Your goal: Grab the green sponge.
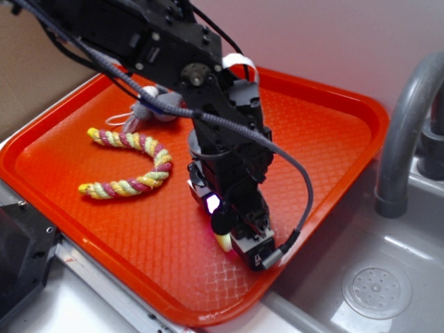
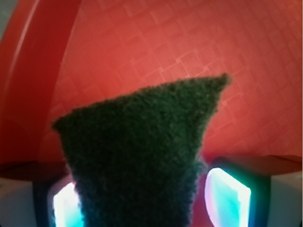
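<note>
In the exterior view, an orange tray (image 1: pixel 326 139) is seen on a grey worktop (image 1: pixel 83 305), next to a sink (image 1: pixel 374 277) with a grey faucet (image 1: pixel 406 132). The black arm (image 1: pixel 173 48) comes from the upper left and bends down over the right half of the tray. The tool (image 1: pixel 232 232) is low near the front rim of the tray. The sponge (image 1: pixel 223 232) is seen at the tip of the tool: a dark top and a pale yellow lower part are visible, with a white-pink glow just above it. It cannot be told from this view whether the sponge touches the tray or is lifted a little. A rope toy (image 1: pixel 135 165), striped yellow, pink and green, lies curved like a horseshoe on the left half of the tray, well apart from the tool. A small grey plush (image 1: pixel 151 107) lies near the back rim, partly hidden behind the arm.

In the wrist view, the sponge (image 2: pixel 142 161) fills the middle of the picture. Its dark green rough surface is shown, with one corner pointing to the upper right. The two fingers (image 2: pixel 227 196) are seen at the bottom, glowing cyan and white, one on each side, and the sponge is pressed between them. So the tool is closed on the sponge. The textured tray (image 2: pixel 236 52) is seen behind, with its rim at the left.
</note>
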Action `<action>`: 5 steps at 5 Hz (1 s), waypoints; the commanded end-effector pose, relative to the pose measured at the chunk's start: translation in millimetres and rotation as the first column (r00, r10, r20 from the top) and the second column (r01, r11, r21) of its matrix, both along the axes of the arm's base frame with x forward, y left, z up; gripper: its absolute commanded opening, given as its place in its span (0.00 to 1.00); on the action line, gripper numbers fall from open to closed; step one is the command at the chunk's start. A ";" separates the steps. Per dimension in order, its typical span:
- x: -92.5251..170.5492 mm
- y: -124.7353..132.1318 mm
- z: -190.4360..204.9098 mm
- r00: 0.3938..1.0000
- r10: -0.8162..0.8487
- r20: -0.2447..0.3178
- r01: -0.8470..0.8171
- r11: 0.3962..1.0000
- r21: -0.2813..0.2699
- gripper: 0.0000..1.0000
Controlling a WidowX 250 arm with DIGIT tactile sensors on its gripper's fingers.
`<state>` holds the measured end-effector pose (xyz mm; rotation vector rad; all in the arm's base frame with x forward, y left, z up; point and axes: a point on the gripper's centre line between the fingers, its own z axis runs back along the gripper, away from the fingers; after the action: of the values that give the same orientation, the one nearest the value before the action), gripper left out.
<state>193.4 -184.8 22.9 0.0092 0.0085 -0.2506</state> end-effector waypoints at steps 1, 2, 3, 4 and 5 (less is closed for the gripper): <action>-1.3 -12.3 7.1 0.998 -0.038 0.042 0.040 0.998 -0.052 0.00; 0.3 -11.0 8.3 0.998 -0.045 0.044 0.048 0.997 -0.066 0.00; 10.9 12.9 40.1 0.996 -0.041 0.081 0.041 0.999 0.009 0.00; 28.7 61.7 90.4 0.997 0.025 0.073 -0.027 0.999 0.027 0.00; 35.0 108.9 136.0 0.983 0.164 0.086 -0.168 0.985 0.032 0.00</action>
<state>231.1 -75.6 143.7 0.0724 -0.0134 -0.0862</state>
